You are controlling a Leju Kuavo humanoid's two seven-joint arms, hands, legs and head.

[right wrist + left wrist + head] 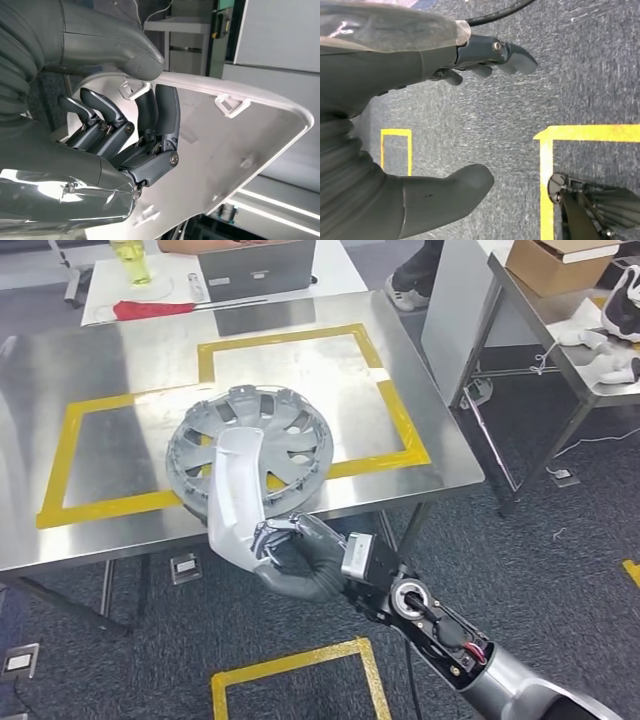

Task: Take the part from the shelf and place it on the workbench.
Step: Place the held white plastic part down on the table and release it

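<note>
One white part (235, 495) is gripped by the right hand (298, 558) at its lower end, raised for setting on the counter (113, 370); the left hand (433, 125) is kept spread, holding nothing.

No writing, label, brand or number can be read in any of the views. The yellow tape (226, 410) on the bench (45, 370) and the yellow lines (584, 133) on the floor form plain outlines without words. The cardboard box (555, 262) at the far right carries no legible print, and the laptop (256, 268) behind the bench shows small stickers too blurred to make out.
</note>
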